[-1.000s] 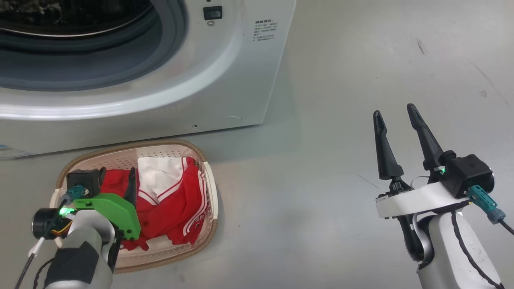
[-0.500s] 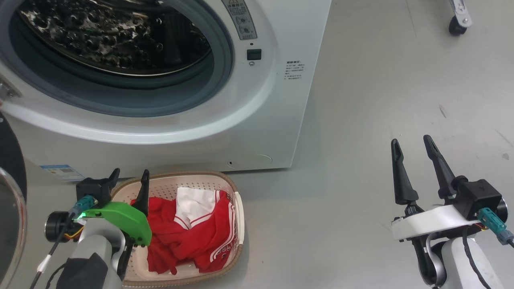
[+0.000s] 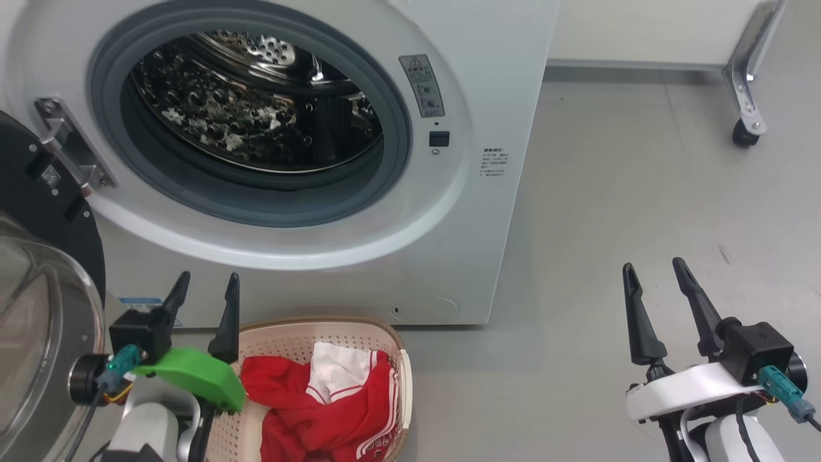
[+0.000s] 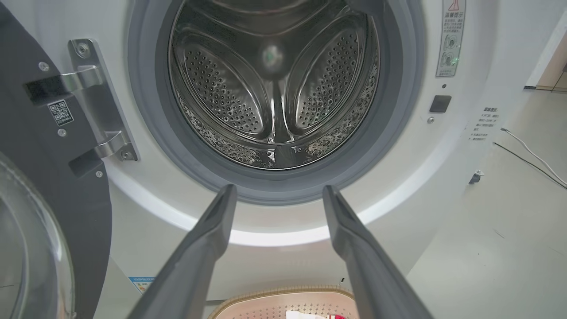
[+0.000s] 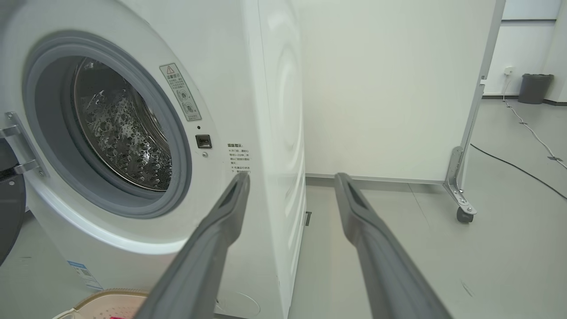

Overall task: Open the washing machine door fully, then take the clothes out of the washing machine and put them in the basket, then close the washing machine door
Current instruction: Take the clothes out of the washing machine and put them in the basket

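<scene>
The white washing machine (image 3: 487,83) stands with its steel drum (image 3: 256,102) bare of cloth. Its door (image 3: 38,256) hangs wide open at the left, black rim and glass bowl facing me. On the floor in front sits the cream basket (image 3: 359,330) with the red and white clothes (image 3: 321,410) piled inside. My left gripper (image 3: 206,283) is open above the basket's left edge, fingers pointing at the machine, nothing between them. Off to the right, over bare floor, my right gripper (image 3: 653,269) is open and holds nothing. The left wrist view looks straight into the drum (image 4: 274,88).
A white panel on a metal caster leg (image 3: 747,96) stands behind the machine at the right. A dark bin (image 5: 533,88) and cables lie far back on the grey floor (image 3: 628,192).
The head camera has tilted up, so the whole drum and the open door came into view. My left gripper has risen out of the basket, leaving the clothes there. The right gripper stays open.
</scene>
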### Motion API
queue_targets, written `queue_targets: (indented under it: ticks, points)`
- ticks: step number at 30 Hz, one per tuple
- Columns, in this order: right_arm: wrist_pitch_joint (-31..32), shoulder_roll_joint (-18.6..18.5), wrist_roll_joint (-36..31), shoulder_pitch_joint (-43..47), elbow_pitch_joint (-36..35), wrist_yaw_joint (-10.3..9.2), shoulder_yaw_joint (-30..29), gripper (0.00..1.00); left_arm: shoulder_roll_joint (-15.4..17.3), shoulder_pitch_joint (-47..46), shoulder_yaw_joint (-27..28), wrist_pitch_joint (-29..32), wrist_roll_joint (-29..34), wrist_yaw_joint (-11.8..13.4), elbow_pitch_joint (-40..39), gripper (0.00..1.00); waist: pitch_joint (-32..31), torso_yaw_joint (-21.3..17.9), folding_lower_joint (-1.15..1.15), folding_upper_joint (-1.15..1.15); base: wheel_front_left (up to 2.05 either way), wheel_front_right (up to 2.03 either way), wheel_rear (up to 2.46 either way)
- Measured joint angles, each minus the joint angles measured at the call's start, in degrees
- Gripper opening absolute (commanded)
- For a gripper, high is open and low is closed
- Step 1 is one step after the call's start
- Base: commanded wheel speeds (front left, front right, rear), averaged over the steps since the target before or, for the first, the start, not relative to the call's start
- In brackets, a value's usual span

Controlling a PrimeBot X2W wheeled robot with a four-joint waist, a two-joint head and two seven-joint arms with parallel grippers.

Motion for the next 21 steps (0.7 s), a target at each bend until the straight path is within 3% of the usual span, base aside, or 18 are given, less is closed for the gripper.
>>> queue_targets:
  ticks: [21]
  points:
    - [0.0,0.3,0.4,3.2,-1.1,0.08,0.1,1.0,-0.3,10.5,1.2,0.0,-0.8,0.0,-10.8,1.0,-2.2,-0.4,0.0,0.0,0.0,0.0,0.0]
